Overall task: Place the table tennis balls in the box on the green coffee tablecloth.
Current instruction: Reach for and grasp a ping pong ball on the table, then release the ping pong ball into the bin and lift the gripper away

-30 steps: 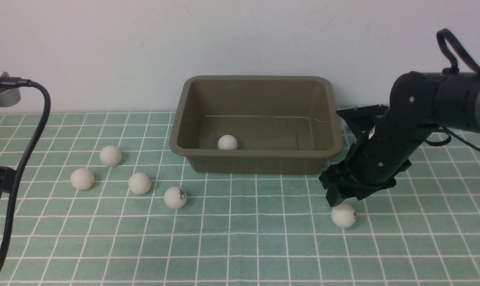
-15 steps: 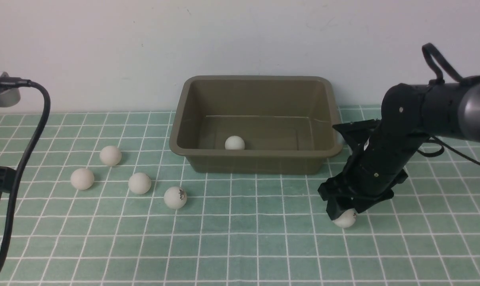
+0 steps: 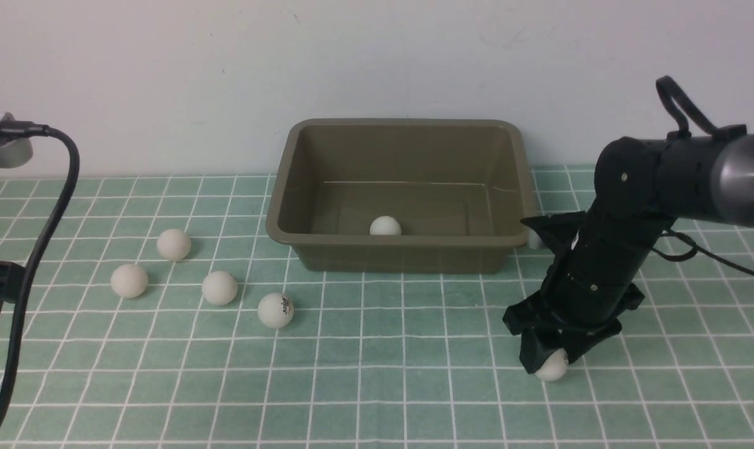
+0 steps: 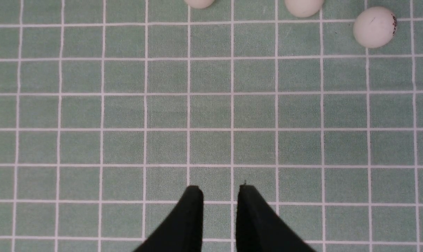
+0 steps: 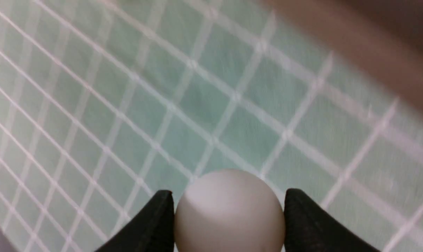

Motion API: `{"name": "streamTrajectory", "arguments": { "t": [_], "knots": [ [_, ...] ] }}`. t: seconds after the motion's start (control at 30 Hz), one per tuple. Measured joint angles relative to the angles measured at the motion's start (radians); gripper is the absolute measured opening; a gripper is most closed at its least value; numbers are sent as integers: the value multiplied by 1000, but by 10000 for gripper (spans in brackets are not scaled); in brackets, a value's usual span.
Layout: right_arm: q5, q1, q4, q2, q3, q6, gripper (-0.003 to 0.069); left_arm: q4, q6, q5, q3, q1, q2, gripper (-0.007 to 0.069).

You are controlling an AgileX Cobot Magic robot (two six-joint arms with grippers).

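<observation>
Toward the lower right of the front view, my right gripper (image 3: 546, 362) is clamped on a table tennis ball (image 3: 554, 373) down at the green coffee tablecloth (image 3: 377, 374). At upper centre sits the box (image 3: 401, 259) with one ball (image 3: 385, 226) inside; four loose balls (image 3: 219, 287) lie at middle left. My left gripper (image 4: 219, 196) stands narrowly parted, empty.

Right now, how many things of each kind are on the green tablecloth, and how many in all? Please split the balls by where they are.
White table tennis balls loose on the green tablecloth: 4
White table tennis ball inside the box: 1
White table tennis ball between the right arm's jaws: 1
Olive-brown box: 1
Total: 7 (6 balls, 1 box)
</observation>
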Motion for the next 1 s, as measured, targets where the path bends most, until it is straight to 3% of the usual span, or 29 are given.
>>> {"name": "streamTrajectory", "arguments": {
  "t": [0.17,0.37,0.67,0.87,1.0],
  "knots": [
    [-239,0,-22,-1,-106,-19,365,0,0,0,0,0,0,125],
    [-432,0,-148,45,-114,-20,365,0,0,-4,0,0,0,125],
    [-447,0,-214,231,-114,-22,371,-1,0,-4,0,0,0,125],
    [-464,0,-214,240,-115,-42,466,-1,1,-4,0,0,0,125],
    [-468,0,-213,240,-121,-43,479,-1,1,-5,0,0,0,125]
  ]
}}
